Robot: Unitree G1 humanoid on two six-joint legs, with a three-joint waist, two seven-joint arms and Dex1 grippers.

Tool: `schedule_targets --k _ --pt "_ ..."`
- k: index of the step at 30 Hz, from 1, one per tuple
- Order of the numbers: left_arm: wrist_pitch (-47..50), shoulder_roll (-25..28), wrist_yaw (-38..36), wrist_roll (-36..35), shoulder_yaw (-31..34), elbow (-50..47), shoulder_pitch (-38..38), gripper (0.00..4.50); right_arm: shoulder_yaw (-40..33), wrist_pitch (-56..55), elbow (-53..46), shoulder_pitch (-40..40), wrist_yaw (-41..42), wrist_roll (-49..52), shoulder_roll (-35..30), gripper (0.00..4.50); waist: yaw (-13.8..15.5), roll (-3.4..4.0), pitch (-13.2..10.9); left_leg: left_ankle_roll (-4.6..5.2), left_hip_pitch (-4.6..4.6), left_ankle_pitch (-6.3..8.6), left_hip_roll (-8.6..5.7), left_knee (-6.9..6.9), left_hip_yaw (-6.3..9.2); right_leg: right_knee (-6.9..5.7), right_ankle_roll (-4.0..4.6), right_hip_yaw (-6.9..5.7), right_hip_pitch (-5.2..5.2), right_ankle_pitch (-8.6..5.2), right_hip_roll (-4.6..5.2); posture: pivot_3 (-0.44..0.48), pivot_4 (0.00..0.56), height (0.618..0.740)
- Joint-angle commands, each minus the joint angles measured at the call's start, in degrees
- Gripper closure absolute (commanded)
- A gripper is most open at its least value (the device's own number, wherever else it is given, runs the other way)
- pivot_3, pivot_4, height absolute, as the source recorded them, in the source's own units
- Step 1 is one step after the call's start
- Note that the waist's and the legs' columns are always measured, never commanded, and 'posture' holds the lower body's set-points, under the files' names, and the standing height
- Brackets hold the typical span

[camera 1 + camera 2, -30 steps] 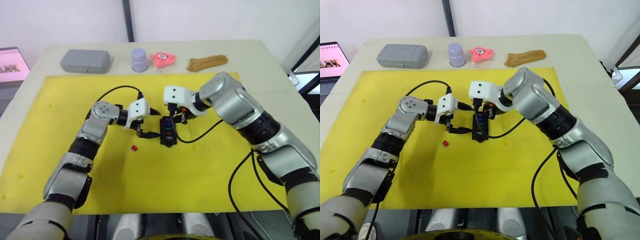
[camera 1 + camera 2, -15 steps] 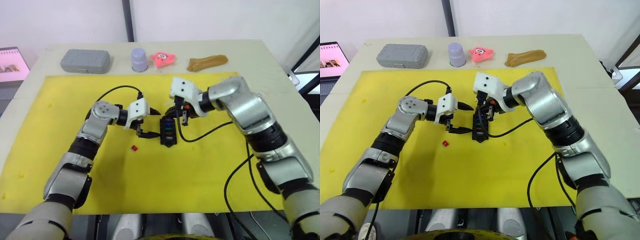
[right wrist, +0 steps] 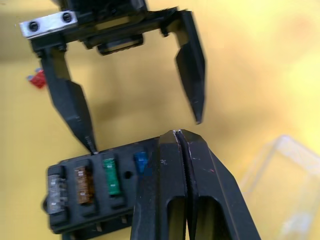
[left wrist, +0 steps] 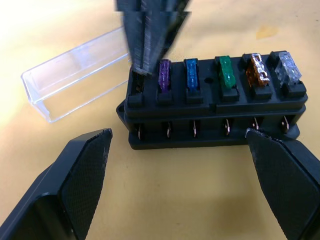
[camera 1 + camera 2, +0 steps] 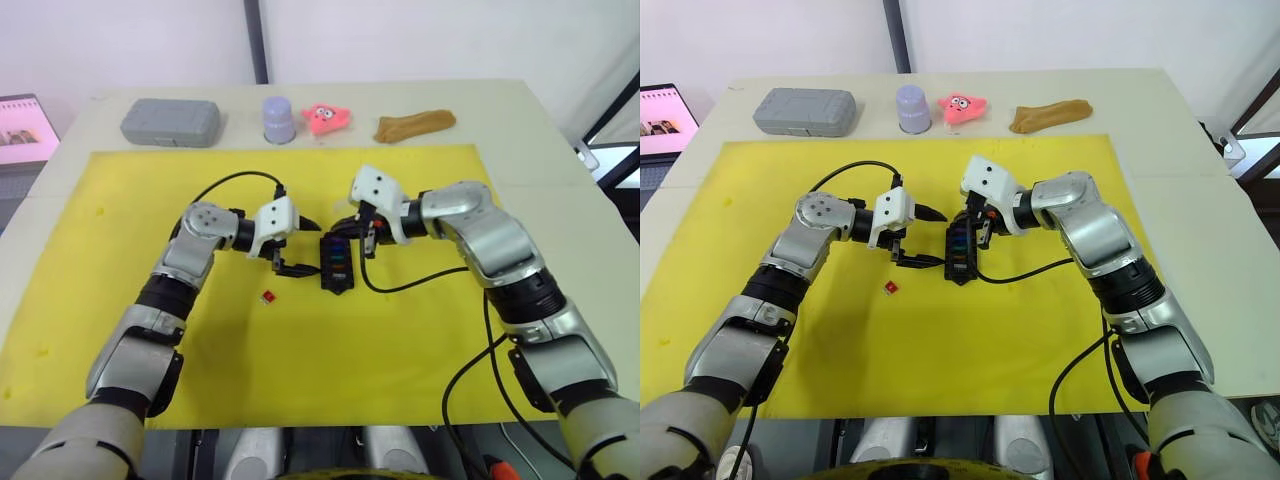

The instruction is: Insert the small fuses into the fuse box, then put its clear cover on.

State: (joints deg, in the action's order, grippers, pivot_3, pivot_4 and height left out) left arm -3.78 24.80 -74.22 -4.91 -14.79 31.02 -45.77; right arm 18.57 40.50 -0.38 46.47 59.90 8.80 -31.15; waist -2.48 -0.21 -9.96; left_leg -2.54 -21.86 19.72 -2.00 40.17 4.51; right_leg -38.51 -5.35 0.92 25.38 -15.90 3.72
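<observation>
Yellow mat (image 5: 400, 340): covers most of the table; every task item lies on it.
Fuse box (image 4: 215, 112): black block near the middle of the mat, between the two grippers.
Fuses in the box: five sit in a row of slots, purple (image 4: 164, 74), blue (image 4: 191, 71), green (image 4: 225, 73), amber (image 4: 257, 68) and clear grey (image 4: 287, 65). The end slot beside the purple one looks empty.
Red fuse (image 5: 268, 296): loose on the mat, apart from the box, on the left arm's side.
Clear cover (image 4: 75, 73): lies on the mat just beside the end of the box with the empty slot; I cannot tell if they touch.
Left gripper (image 5: 302, 245): fingers spread wide, one on each side of the box's long face, holding nothing. One fingertip (image 3: 90, 142) looks to touch the box's edge near the amber fuse.
Right gripper (image 5: 976, 228): fingers (image 3: 172, 180) pressed together with no gap, tips right at the box's end slot next to the purple fuse.
Far edge of the table: grey case (image 5: 171, 121), lilac cup (image 5: 279, 119), pink toy (image 5: 326, 117) and a brown lump (image 5: 414, 125), all off the mat.
Laptop (image 5: 25, 130): beside the table on the robot's left.
</observation>
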Motion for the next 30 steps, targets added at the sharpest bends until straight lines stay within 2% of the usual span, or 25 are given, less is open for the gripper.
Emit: schedule_targets --k 1,12,20,30 --pt "0.08 0.61 -0.12 -0.1 0.86 -0.69 -1.13 0.0 -2.57 -1.51 -1.58 -0.15 0.42 2.1 0.26 4.45 -0.01 0.0 0.0 0.0 0.0 0.0 0.0 0.0 0.0 0.0 0.0 0.0 0.0 0.0 0.0 0.0 0.15 0.74" --pt "0.02 0.89 -0.46 0.13 0.8 -0.67 -1.31 0.0 -1.61 -3.11 0.07 -2.11 1.04 1.89 -0.54 4.45 0.0 0.0 0.0 0.0 0.0 0.0 0.0 0.0 0.0 0.0 0.0 0.0 0.0 0.0 -0.01 0.0 0.15 0.74" --pt "0.07 0.87 -0.53 0.32 0.87 -0.72 -1.4 0.0 1.33 -5.76 5.16 -3.68 1.14 -1.45 -1.12 4.45 0.01 0.0 0.0 0.0 0.03 0.0 0.0 0.0 0.0 0.0 0.0 0.0 -0.03 0.0 -0.01 0.0 0.15 0.74" --pt "0.23 1.05 -0.46 0.31 0.97 -0.9 -1.21 0.0 3.3 -0.86 7.54 -2.07 2.81 -2.03 -2.02 4.45 0.32 -0.02 0.04 0.02 0.48 0.01 0.0 -0.04 0.08 0.15 0.0 -0.02 -0.58 0.0 -0.02 0.0 0.15 0.74"
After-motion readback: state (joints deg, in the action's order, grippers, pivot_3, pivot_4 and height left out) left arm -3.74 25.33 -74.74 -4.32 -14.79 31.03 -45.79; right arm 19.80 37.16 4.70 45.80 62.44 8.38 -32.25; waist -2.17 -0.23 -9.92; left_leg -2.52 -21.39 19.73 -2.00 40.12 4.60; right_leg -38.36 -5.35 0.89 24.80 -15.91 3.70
